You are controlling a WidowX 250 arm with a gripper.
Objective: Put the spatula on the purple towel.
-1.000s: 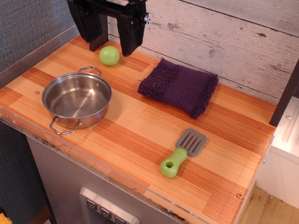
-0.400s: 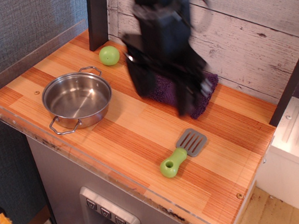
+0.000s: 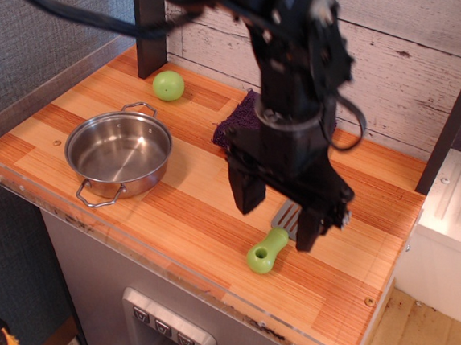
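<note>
The spatula lies on the wooden counter at the front right. Its lime-green handle points toward the front edge, and its grey slotted blade is mostly hidden behind my gripper. My gripper hangs over the blade, open and empty, with one black finger to the blade's left and the other on its right. The arm covers most of the purple towel; only its left edge shows near the back wall.
A steel pot with two handles sits at the left of the counter. A plain light-green ball lies at the back left by a dark post. A clear plastic rim runs along the counter's front and left edges.
My arm has swung from the back left, across the towel, forward and right, and now hangs over the spatula's blade. The spatula, pot, ball and towel have not moved.
</note>
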